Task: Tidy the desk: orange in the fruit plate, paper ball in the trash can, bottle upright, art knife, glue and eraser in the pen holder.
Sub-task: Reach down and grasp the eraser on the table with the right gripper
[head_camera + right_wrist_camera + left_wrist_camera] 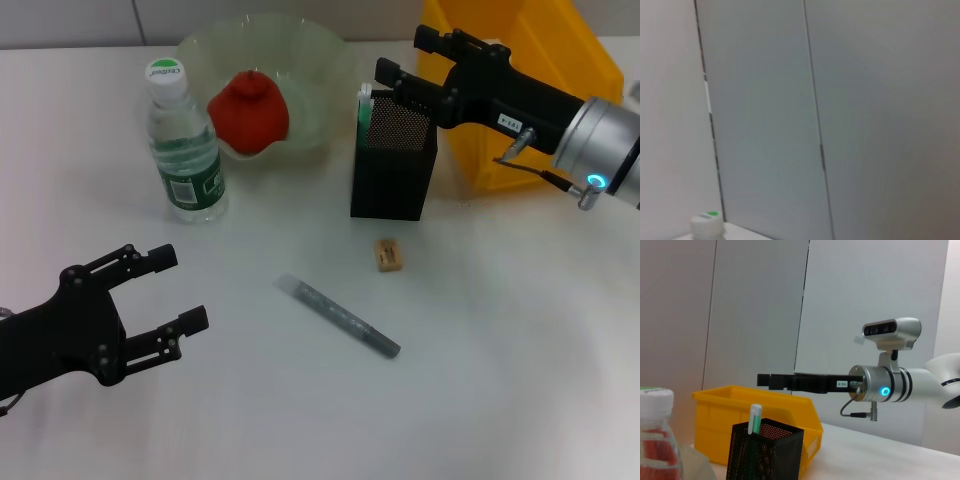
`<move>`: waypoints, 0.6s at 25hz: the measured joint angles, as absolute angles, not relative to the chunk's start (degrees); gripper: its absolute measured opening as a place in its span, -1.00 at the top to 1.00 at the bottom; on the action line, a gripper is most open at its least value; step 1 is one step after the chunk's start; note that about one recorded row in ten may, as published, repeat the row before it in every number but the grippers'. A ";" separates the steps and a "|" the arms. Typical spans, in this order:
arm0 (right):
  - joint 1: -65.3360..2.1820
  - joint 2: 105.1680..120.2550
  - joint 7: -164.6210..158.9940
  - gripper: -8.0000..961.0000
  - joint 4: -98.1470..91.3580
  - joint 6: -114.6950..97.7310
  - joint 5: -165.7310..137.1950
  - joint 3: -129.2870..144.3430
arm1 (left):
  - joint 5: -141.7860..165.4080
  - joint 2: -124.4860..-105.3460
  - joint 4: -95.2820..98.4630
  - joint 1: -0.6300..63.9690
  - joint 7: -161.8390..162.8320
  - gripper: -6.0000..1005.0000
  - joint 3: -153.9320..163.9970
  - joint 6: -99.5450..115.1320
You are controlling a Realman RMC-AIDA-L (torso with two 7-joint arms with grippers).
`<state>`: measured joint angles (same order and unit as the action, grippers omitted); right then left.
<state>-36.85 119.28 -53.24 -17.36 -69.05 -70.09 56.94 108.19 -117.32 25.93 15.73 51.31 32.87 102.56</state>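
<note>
Glue step: your right gripper [392,82] hovers over the pen holder [392,165], jaws released. Next, fetch the eraser [388,254]. Left gripper [165,290] idles, spread.

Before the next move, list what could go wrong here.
The right gripper hangs over the pen holder, where the glue stands at the rim; pulling away carelessly could tip the holder. The art knife lies flat and thin, so a grasp may slip. The small eraser could get knocked away.
</note>
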 joint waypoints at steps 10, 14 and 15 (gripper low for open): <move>-32.56 119.01 -66.88 -0.50 -29.95 -82.66 -84.53 57.29 | 108.28 -117.32 25.93 15.73 51.24 -0.56 32.87 102.79; -32.47 119.00 -69.04 -0.50 -33.45 -85.81 -92.84 57.28 | 108.46 -117.27 25.93 15.76 51.23 -0.56 32.87 102.99; -32.53 119.00 -69.07 -0.50 -33.83 -86.36 -94.43 57.29 | 108.48 -117.27 25.93 15.77 51.23 -0.56 32.87 102.99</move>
<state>-32.53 119.00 -69.07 -33.83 -86.36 -94.43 57.29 108.48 -117.27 25.93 15.77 51.23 32.87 102.99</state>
